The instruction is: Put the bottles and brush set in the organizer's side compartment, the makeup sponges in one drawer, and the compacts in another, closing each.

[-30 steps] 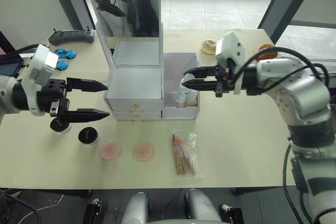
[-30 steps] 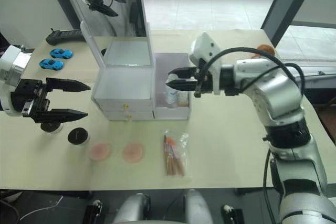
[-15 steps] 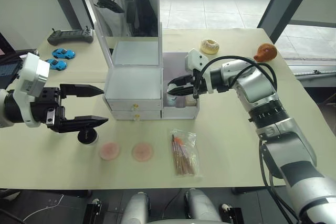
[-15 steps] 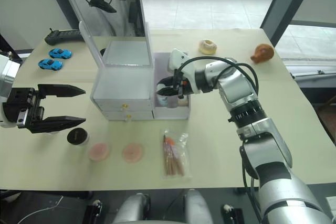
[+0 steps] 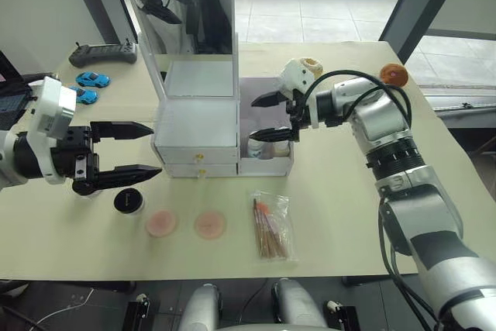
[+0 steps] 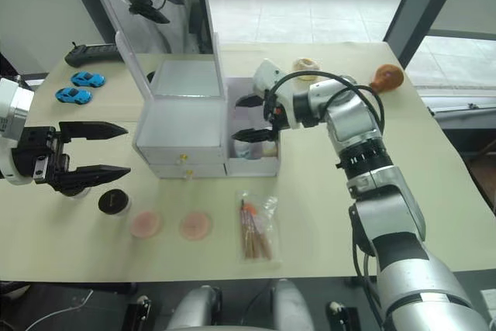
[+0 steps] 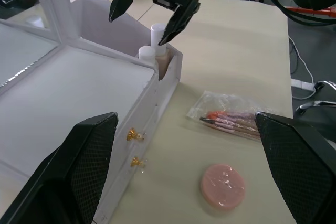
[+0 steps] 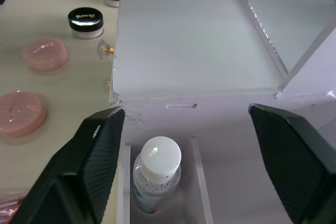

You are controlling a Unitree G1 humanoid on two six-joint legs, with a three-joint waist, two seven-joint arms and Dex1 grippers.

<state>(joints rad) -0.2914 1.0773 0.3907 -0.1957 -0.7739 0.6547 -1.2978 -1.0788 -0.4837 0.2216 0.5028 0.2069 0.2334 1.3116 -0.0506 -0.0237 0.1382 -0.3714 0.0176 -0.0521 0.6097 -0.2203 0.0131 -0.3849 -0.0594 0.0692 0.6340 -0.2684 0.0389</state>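
Since 0.5 s ago right gripper (image 5: 266, 117) opened, bottles (image 7: 155, 43) standing in side compartment (image 5: 266, 162). Left gripper (image 5: 133, 150) spread, empty. Next, probably: lift clear, fetch brush set (image 5: 271, 226) by pouch edge.

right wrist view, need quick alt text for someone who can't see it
The open right gripper hangs above the organizer's side compartment, where a white-capped bottle stands. Beyond lie two pink makeup sponges and two black-lidded compacts on the table.

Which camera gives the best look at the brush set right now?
The left wrist view: the brush set lies in its clear pouch, handles distinct. Both eye views show it whole, farther off, in front of the organizer. The right wrist view catches a corner.
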